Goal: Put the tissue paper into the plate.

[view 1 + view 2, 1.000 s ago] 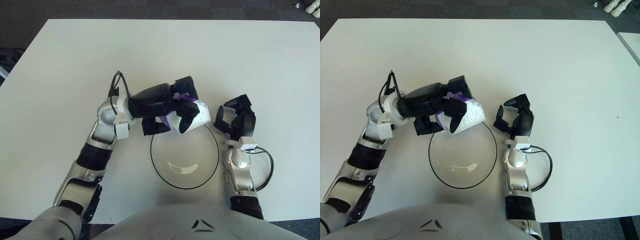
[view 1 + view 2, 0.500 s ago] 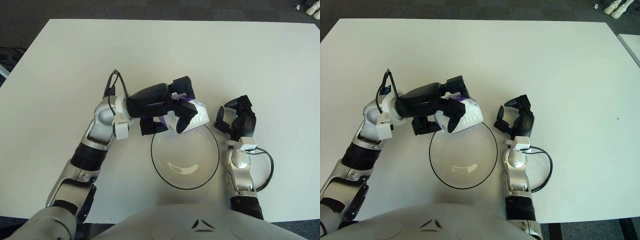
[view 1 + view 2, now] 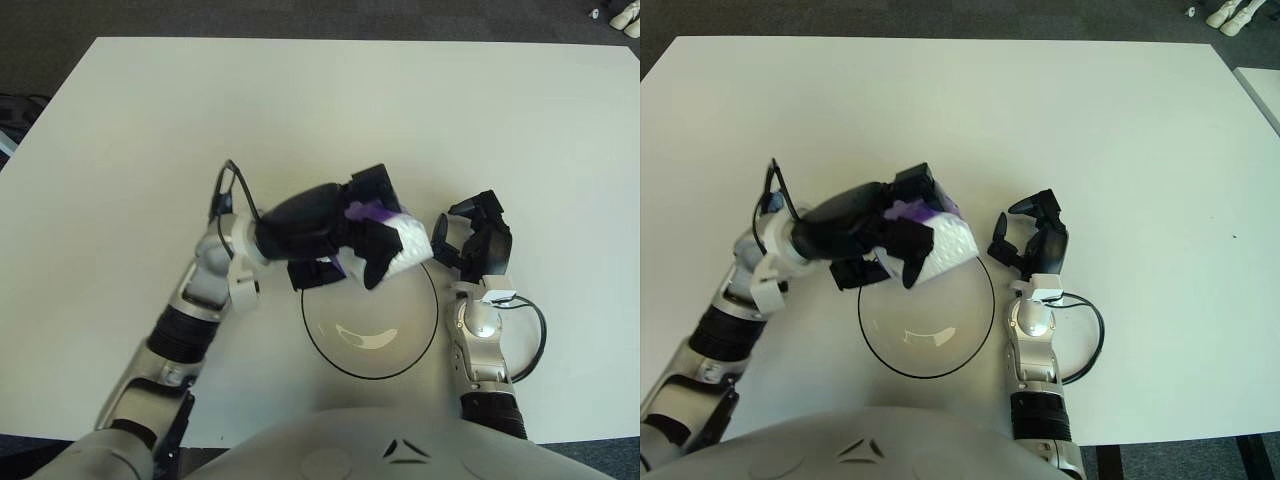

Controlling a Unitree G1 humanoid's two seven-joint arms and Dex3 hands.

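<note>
The tissue pack point(image 3: 402, 245), white with a purple patch, is pinched in the curled fingers of the left hand point(image 3: 350, 240), which holds it over the far rim of the clear plate point(image 3: 325, 345). The plate sits on the white table point(image 3: 300, 110) close to the robot. The right hand point(image 3: 472, 240) shows just right of the plate, fingers loosely curled around nothing.

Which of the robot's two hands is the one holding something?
The left hand: its fingers grip a tissue pack above the far rim of the plate. The right hand, beside the plate, holds nothing.
</note>
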